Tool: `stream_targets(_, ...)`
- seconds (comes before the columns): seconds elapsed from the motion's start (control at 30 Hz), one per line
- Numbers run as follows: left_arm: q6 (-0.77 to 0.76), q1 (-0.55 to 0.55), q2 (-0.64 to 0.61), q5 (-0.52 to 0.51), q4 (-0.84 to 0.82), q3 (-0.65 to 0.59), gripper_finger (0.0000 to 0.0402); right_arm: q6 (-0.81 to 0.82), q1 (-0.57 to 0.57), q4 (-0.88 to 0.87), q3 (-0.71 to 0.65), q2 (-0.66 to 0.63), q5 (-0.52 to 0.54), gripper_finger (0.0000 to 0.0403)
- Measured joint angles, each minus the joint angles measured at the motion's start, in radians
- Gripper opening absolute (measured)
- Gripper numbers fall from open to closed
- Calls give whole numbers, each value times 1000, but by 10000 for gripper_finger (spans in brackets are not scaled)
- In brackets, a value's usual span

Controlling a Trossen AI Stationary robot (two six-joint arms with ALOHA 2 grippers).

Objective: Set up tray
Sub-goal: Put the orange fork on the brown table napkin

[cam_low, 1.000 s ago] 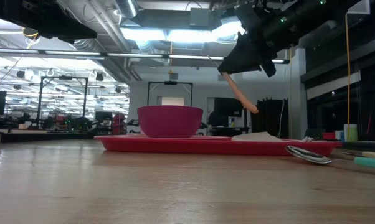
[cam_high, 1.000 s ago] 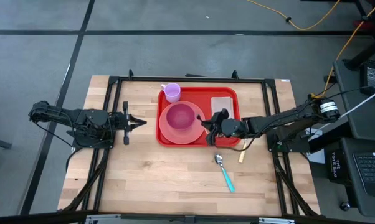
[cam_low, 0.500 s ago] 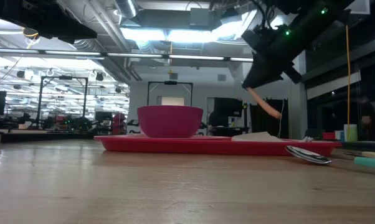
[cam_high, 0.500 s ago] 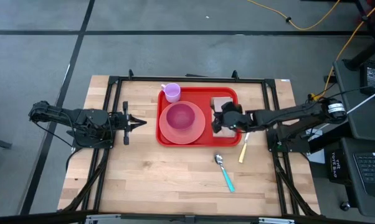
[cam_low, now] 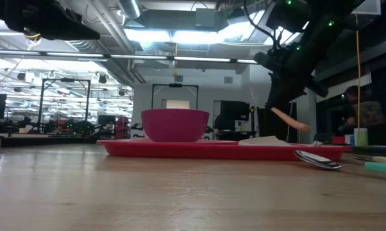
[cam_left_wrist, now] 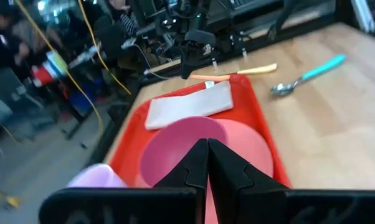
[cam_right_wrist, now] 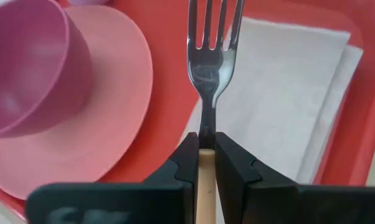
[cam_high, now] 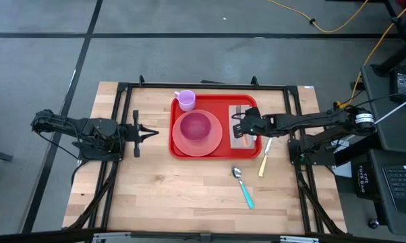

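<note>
The red tray [cam_high: 216, 147] lies on the wooden table [cam_high: 162, 196], near its far edge and about in the middle between the two arms. On the tray stands a pink plate [cam_high: 189, 143] with a magenta bowl [cam_high: 195, 125] on it, and a lilac cup [cam_high: 185, 100] stands in the far left corner of the tray. On the right part of the tray lies a folded light napkin [cam_high: 239, 113].

The right gripper [cam_high: 244, 126] is above the right part of the tray, over the napkin. Its fingers [cam_right_wrist: 186, 163] are pressed on a fork [cam_right_wrist: 207, 56] with a light orange handle; the fork's tines point forward, between the plate and the napkin. In the low view the handle [cam_low: 288, 119] hangs slanted above the tray and does not touch it.

The left gripper [cam_high: 149, 133] is over the table, beside the left side of the tray and apart from it, and its fingers are pressed together with nothing between them.

On the table near the right front corner of the tray lie a spoon [cam_high: 243, 186] with a teal handle and a utensil with a yellow handle [cam_high: 264, 163].
</note>
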Motion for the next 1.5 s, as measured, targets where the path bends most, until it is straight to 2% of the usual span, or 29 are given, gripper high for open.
stream_targets(0.13,84,0,0,-2,0,0,4,12,-19,-30,0,0,-8,36)
stream_targets(0.4,77,0,0,-1,0,0,6,-4,-47,-33,0,0,10,36)
stream_targets(0.6,-160,0,0,6,19,0,2,4,-48,-31,0,1,17,36)
stream_targets(0.73,-230,0,0,10,23,0,4,29,-48,-30,0,18,18,36)
stream_targets(0.8,-247,0,0,34,23,0,5,45,-48,-25,0,35,18,36)
stream_targets(0.93,-191,0,-1,150,38,0,4,51,-51,10,0,76,17,36)
stream_targets(1.0,-174,0,-3,164,76,0,2,52,-64,30,0,91,-21,37)
stream_targets(1.27,-144,0,-40,98,82,0,5,22,-143,37,0,117,-123,35)
stream_targets(1.5,-190,0,-76,42,93,0,2,30,-181,36,0,117,-154,35)
